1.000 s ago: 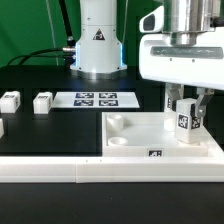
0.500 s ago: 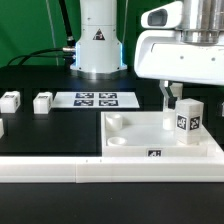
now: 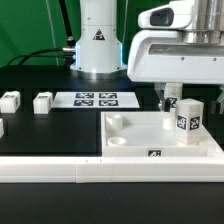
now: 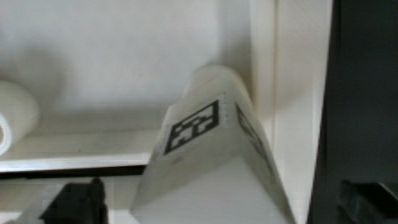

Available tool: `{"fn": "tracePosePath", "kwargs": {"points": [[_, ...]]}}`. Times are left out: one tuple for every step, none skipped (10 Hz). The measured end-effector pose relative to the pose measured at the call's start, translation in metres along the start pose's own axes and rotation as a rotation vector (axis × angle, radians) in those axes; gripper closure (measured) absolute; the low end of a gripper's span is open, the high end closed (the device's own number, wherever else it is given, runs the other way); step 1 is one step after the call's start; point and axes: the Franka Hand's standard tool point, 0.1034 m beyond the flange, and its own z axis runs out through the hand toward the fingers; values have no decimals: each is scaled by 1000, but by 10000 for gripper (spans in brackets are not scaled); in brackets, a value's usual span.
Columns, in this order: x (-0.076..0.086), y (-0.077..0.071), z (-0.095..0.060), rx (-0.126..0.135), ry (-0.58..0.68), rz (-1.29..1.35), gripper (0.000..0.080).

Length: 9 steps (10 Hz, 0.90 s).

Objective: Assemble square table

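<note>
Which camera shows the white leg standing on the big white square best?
The exterior view: the leg stands whole and upright on the square table top. The wrist view shows only part of it, close up, with its tag.

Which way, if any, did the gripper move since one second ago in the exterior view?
Hardly any way. The gripper has released the upright table leg and turned almost in place; its jaws are open.
</note>
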Motion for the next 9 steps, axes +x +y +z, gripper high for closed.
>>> {"fn": "tracePosePath", "kwargs": {"points": [[0,0,0,-1,0,-47,151],[0,0,0,-1,0,-124,151],[0,1,0,-1,0,-181,151],[0,1,0,-3,0,-231,151],[0,1,0,-7,0,-288,151],[0,1,0,-7,0,-285,151],[0,1,0,-7,0,-284,278],[0,1,0,-7,0,-284,414],[0,1,0,-7,0,-266,414]]}}
